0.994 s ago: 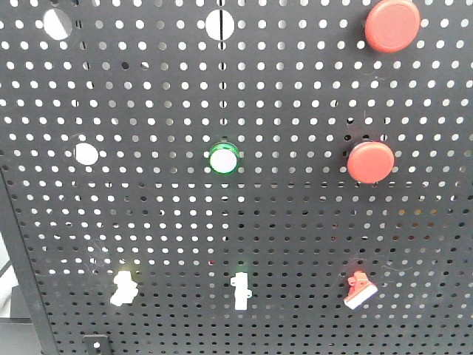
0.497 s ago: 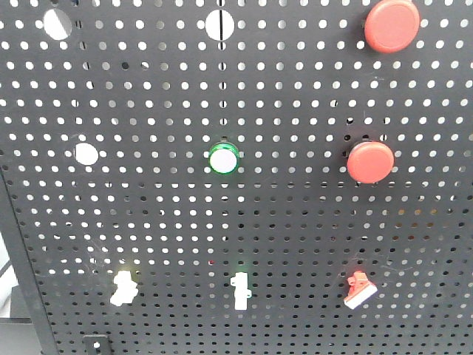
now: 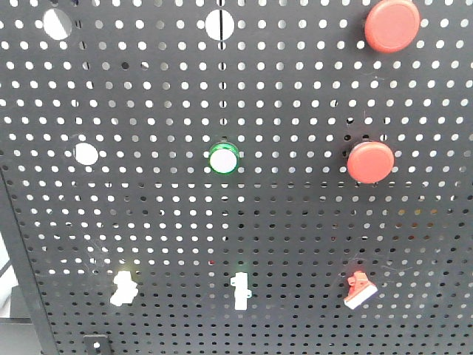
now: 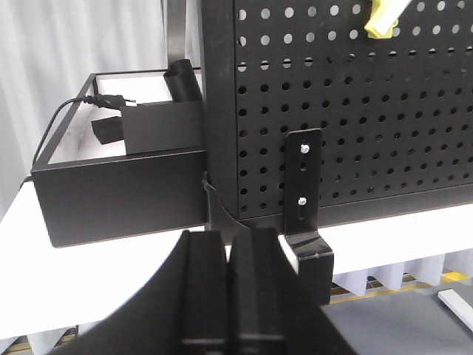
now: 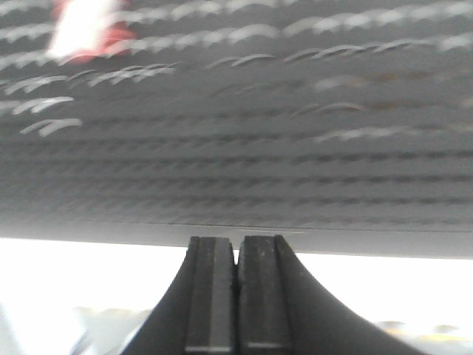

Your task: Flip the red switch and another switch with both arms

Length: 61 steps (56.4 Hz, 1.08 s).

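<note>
Black pegboard (image 3: 148,222) fills the front view: red switch (image 3: 359,290) near its lower right corner, yellow switch (image 3: 123,287) lower left. Left wrist: left claw (image 4: 228,251) closed, empty, below the board. Right wrist: right claw (image 5: 236,255) closed, empty. Both levers look small and stiff; I'd nudge their tips.
</note>
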{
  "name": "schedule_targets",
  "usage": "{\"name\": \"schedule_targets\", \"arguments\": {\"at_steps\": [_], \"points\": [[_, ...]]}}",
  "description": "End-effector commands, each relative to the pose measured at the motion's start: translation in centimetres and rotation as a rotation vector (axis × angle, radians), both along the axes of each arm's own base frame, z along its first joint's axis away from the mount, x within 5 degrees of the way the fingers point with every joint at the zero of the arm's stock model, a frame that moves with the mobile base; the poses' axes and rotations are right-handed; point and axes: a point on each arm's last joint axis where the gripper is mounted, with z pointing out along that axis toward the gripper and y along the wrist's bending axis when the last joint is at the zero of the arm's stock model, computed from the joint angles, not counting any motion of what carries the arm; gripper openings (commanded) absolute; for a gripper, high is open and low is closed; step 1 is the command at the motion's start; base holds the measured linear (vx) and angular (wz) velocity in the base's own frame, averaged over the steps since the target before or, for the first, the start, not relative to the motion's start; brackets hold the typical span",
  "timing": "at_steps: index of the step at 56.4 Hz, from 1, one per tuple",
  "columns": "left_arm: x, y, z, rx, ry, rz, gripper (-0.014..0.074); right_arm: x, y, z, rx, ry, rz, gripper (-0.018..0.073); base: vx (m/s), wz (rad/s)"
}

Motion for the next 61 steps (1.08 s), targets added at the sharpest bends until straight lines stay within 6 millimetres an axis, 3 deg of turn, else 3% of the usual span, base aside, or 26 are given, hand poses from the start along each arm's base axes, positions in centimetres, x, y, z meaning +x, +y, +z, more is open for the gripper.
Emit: {"name": "schedule_targets", "arguments": {"at_steps": [1, 11, 61], "points": [[-0.03, 0.05, 0.12, -0.03, -0.071, 0.006, 0.0003, -0.52, -0.52, 0.2, -0.033, -0.063, -0.069, -0.0006, 0.0, 0.0], [-0.03, 0.05, 0.12, -0.029, -0.072, 0.006, 0.0003, -0.74, -1.03, -0.25, -0.047, -0.025, -0.151, -0.0006, 0.0, 0.0], [-0.03, 0.05, 0.12, -0.029, -0.072, 0.006, 0.0003, -0.74, -0.99, -0.08, -0.049, -0.045, -0.146, -0.0006, 0.0, 0.0]]}}
